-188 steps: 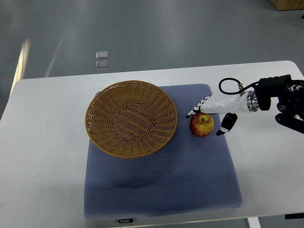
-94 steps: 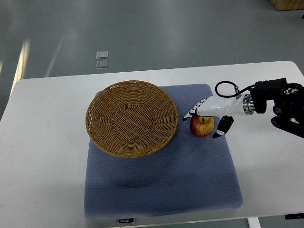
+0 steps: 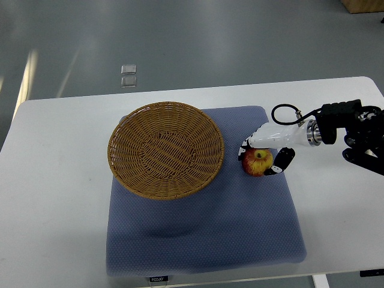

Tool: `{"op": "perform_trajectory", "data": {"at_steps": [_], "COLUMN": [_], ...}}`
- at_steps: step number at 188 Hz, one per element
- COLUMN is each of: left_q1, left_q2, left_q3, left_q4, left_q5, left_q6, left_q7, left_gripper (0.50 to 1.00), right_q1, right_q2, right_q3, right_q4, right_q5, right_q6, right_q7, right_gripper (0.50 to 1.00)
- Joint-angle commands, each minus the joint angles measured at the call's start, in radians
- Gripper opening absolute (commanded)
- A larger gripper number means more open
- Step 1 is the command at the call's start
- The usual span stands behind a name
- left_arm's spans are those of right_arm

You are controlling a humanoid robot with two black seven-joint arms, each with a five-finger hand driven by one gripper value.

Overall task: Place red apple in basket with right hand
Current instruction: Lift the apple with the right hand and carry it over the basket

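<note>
A white table [image 3: 54, 198] fills the lower part of the frame, with grey floor above it. On the floor in the upper left lie two small pale square tiles [image 3: 128, 75]. A blue-grey padded mat [image 3: 198, 240] covers the middle of the table. On the mat's upper left sits a round woven wicker basket [image 3: 165, 149], holding nothing inside. Just right of the basket's rim, still on the mat, is the red apple [image 3: 257, 162], red with a yellow patch and its stem end up. The right hand [image 3: 266, 150] reaches in from the right edge of the frame and is curled around the apple: white fingers [image 3: 247, 146] bend over its upper left side while the black-tipped thumb [image 3: 280, 162] presses its right side. The apple is not yet lifted off the mat. The black forearm [image 3: 354, 123] and a looped cable [image 3: 285, 112] sit at the right.
</note>
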Motion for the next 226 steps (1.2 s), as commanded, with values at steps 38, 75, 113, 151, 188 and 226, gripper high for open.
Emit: {"op": "perform_trajectory", "data": {"at_steps": [38, 75, 113, 151, 188, 226], "left_q1": [0.000, 0.000, 0.000, 0.000, 0.000, 0.000], "left_q2": [0.000, 0.000, 0.000, 0.000, 0.000, 0.000], "left_q3": [0.000, 0.000, 0.000, 0.000, 0.000, 0.000], "left_q4": [0.000, 0.000, 0.000, 0.000, 0.000, 0.000], "left_q5": [0.000, -0.001, 0.000, 0.000, 0.000, 0.000], "left_q6": [0.000, 0.000, 0.001, 0.000, 0.000, 0.000], "left_q7": [0.000, 0.000, 0.000, 0.000, 0.000, 0.000], "left_gripper": [1.000, 1.000, 1.000, 1.000, 1.000, 1.000], "right_q1": [0.017, 0.093, 0.222, 0.280, 0.268, 0.219], "right_q2": [-0.006, -0.020, -0.009, 0.081, 0.205, 0.294], "right_q3": [0.006, 0.017, 0.021, 0.021, 0.020, 0.009], "right_q4": [-0.002, -0.002, -0.002, 0.001, -0.002, -0.073], "right_q5": [-0.001, 0.001, 0.010, 0.019, 0.022, 0.016], "right_q6": [-0.001, -0.003, -0.004, -0.075, -0.159, -0.158], "right_q7": [0.000, 0.002, 0.000, 0.002, 0.000, 0.000], "right_gripper": [0.641, 0.641, 0.643, 0.646, 0.648, 0.648]}}
